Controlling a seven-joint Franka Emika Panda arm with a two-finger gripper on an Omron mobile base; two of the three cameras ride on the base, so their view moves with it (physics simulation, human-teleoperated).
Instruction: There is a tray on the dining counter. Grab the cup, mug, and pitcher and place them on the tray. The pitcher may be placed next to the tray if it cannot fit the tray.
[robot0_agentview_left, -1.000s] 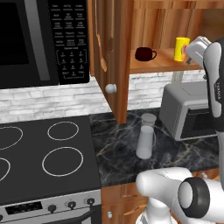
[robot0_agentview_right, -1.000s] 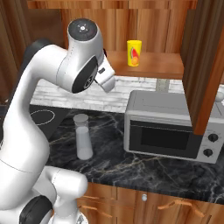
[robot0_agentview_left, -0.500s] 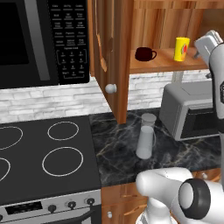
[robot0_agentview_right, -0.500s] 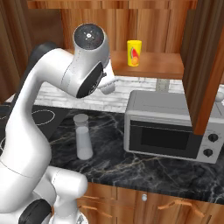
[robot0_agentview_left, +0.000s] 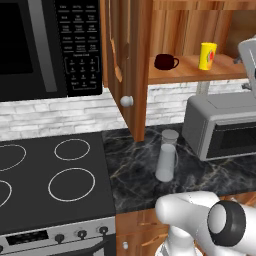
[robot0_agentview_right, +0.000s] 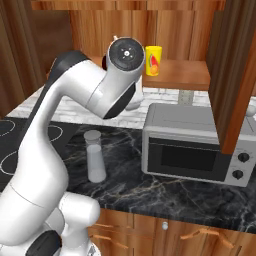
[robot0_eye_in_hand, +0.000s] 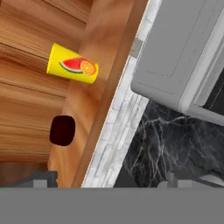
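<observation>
The yellow cup with a fruit picture stands on a wooden shelf, and the dark maroon mug stands to its left. In the hand view the cup and the mug show sideways, well ahead of my gripper. Its fingertips stand wide apart, open, with nothing between them. The clear pitcher stands on the black marble counter below; the right base view shows the pitcher and the cup. The tray and dining counter are out of view.
A grey toaster oven sits under the shelf, right of the pitcher. An open wooden cabinet door hangs left of the mug. A black stovetop and an overhead microwave lie to the left.
The arm has swung to the right in front of the shelf. The cup, mug and pitcher have not moved, and the gripper stays open.
</observation>
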